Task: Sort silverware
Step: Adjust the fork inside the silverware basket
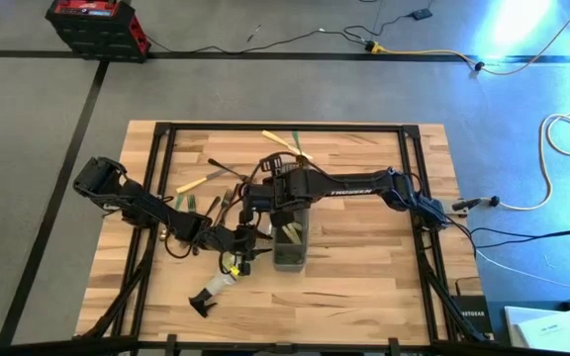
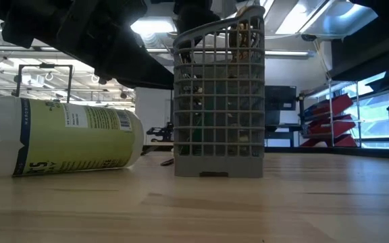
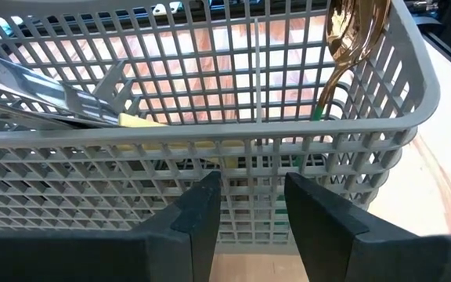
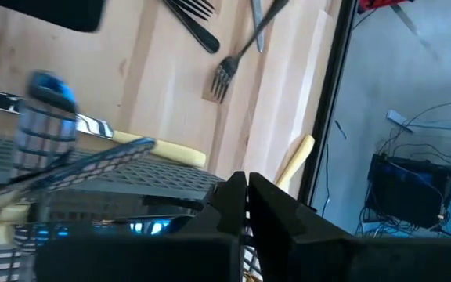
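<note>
The grey mesh caddy (image 1: pixel 291 249) stands upright on the table. My left gripper (image 3: pixel 253 188) is open and level with it, its fingers a short way from the caddy's wall (image 3: pixel 210 149) on the table's left side. In the caddy a gold spoon (image 3: pixel 349 39) stands and a cream-handled knife (image 3: pixel 84 106) lies slanted. My right gripper (image 4: pixel 246 184) hangs over the caddy's far end (image 1: pixel 277 203), shut, with nothing showing between its fingertips. Loose silverware lies on the table: dark forks (image 4: pixel 224 74), a cream-handled piece (image 1: pixel 192 185), green-handled ones (image 1: pixel 188 203) and cream pieces (image 1: pixel 285 140) by the far edge.
A clear spray bottle (image 1: pixel 216 289) with a black nozzle lies on its side near the table's front edge, left of the caddy (image 2: pixel 218 135), as the low view shows (image 2: pixel 66 138). A black frame (image 1: pixel 161 158) runs around the tabletop. Bare wood lies right of the caddy.
</note>
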You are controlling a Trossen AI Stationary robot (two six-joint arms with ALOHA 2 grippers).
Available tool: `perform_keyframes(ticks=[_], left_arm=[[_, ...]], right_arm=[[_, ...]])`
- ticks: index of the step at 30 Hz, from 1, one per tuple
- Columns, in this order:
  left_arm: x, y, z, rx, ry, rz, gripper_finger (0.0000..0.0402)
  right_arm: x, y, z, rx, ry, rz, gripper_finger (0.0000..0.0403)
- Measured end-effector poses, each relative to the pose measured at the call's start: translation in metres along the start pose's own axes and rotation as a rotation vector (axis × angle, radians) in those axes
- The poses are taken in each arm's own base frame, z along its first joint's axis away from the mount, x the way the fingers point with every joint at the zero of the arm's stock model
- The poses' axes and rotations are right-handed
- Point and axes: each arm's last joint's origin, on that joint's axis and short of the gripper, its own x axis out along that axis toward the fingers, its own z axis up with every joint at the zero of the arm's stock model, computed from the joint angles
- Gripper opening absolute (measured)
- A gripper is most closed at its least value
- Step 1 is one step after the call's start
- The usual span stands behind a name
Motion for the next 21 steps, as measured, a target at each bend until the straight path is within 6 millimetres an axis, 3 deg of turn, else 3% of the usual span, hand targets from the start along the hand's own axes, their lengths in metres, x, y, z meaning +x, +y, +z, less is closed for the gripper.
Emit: perform_keyframes(ticks=[21], left_arm=[[0.000, -0.001, 0.000, 0.001, 0.003, -0.017, 0.0129]], right_arm=[[0.005, -0.009, -0.020, -0.060, 0.174, -0.029, 0.0000]])
